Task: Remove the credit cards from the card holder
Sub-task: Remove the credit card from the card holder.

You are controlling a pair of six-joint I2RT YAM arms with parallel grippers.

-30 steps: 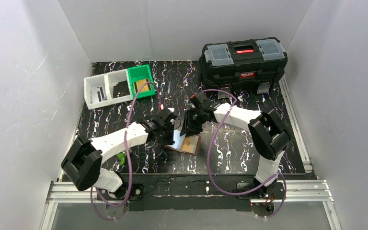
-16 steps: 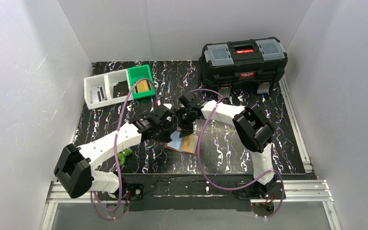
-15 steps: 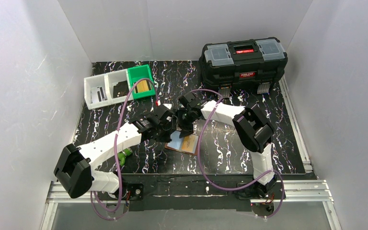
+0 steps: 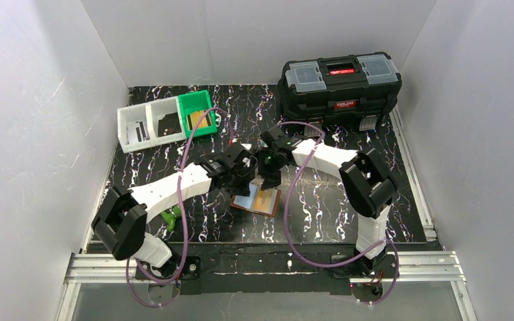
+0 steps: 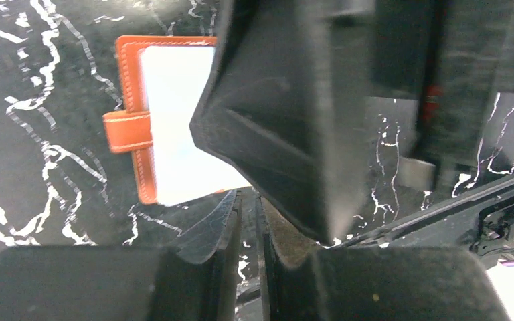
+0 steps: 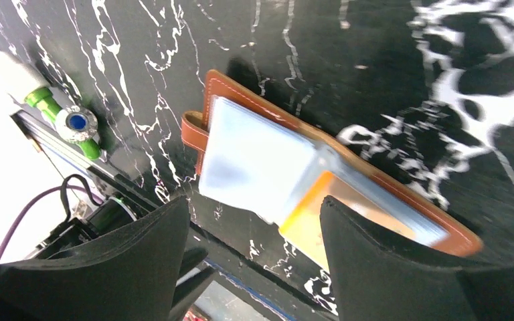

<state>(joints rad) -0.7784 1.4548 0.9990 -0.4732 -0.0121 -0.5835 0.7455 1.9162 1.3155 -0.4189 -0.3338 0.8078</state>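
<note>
The card holder (image 4: 258, 200) lies open on the black marbled table, brown leather with pale glossy pockets. An orange card (image 6: 310, 219) shows inside its pocket on one half; the other half (image 6: 254, 160) looks pale grey-blue. My right gripper (image 6: 255, 200) is open, its jaws wide apart just above the wallet's far edge, holding nothing. My left gripper (image 5: 247, 221) is shut with only a thin slit and nothing in it, beside the wallet (image 5: 167, 127). The right gripper's black body (image 5: 288, 114) blocks much of the left wrist view. In the top view both grippers (image 4: 244, 175) (image 4: 270, 174) meet over the wallet's far edge.
A big black toolbox (image 4: 340, 83) stands at the back right. White and green bins (image 4: 166, 124) sit at the back left with flat items inside. A small green object (image 4: 169, 218) lies beside the left arm and shows in the right wrist view (image 6: 73, 124).
The left arm has reached further right, towards the wallet. The right gripper swung left, then came back a little right. The wallet has not moved.
</note>
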